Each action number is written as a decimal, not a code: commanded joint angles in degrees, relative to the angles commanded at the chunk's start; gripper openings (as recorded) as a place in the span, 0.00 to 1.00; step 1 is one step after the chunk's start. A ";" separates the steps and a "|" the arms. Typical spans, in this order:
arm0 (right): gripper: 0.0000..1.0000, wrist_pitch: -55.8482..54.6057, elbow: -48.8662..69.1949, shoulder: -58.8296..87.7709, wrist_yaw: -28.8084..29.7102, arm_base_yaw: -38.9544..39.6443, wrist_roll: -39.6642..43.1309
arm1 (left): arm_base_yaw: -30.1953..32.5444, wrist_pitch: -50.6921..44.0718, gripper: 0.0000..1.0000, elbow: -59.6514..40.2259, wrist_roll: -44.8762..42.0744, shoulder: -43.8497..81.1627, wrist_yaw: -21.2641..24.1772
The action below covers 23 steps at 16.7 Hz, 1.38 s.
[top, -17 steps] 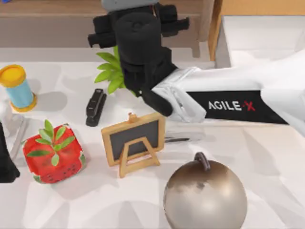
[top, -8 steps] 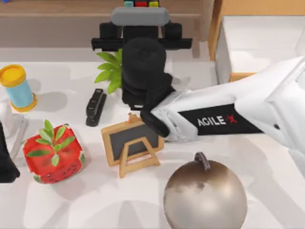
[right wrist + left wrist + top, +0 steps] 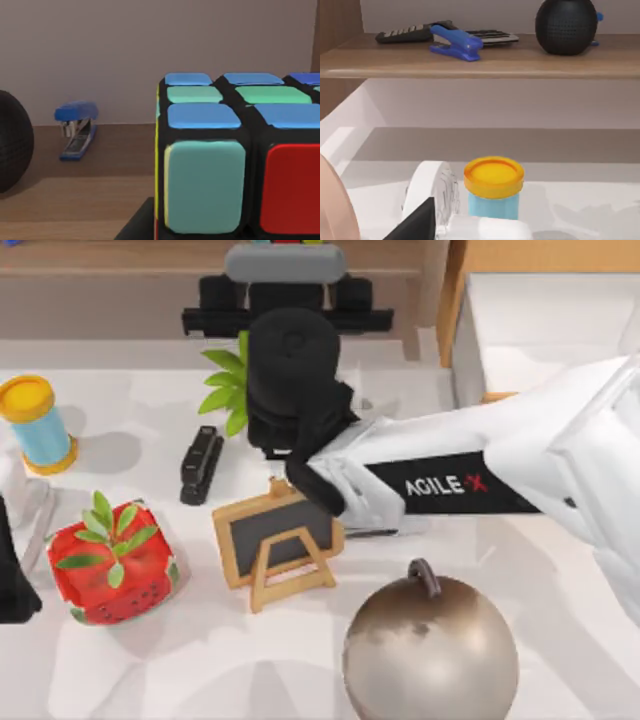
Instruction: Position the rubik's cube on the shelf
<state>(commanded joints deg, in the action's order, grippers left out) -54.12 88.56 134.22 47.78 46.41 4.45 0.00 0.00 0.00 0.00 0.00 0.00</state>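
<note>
Since the earlier frame, the right arm [image 3: 470,480] has reached farther toward the upper edge of the top view, carrying its right tool [image 3: 285,285] over the shelf [image 3: 120,258], so that the rubik's cube [image 3: 240,165] is almost wholly out of view past that edge, beyond the gripper. Extension this far appears intended to bring the load above the board rather than its front lip. In the right wrist view the cube fills the lower right, held at board level with a dark pad under its corner; the tool's fingers are evidently closed on it, release not yet made. Behind it on the shelf lie a black sphere [image 3: 12,142] and a blue stapler [image 3: 75,130], well apart from the cube. At the top view's lower left edge the left tool [image 3: 12,580] sits parked; its opening cannot be told.
</note>
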 joint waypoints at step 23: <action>0.45 13.83 24.87 12.77 -6.35 -7.05 -0.46 | 0.00 0.00 1.00 0.00 0.00 0.00 0.00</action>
<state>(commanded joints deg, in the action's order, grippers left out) -40.29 113.44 146.99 41.43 39.36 3.99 0.00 0.00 0.00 0.00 0.00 0.00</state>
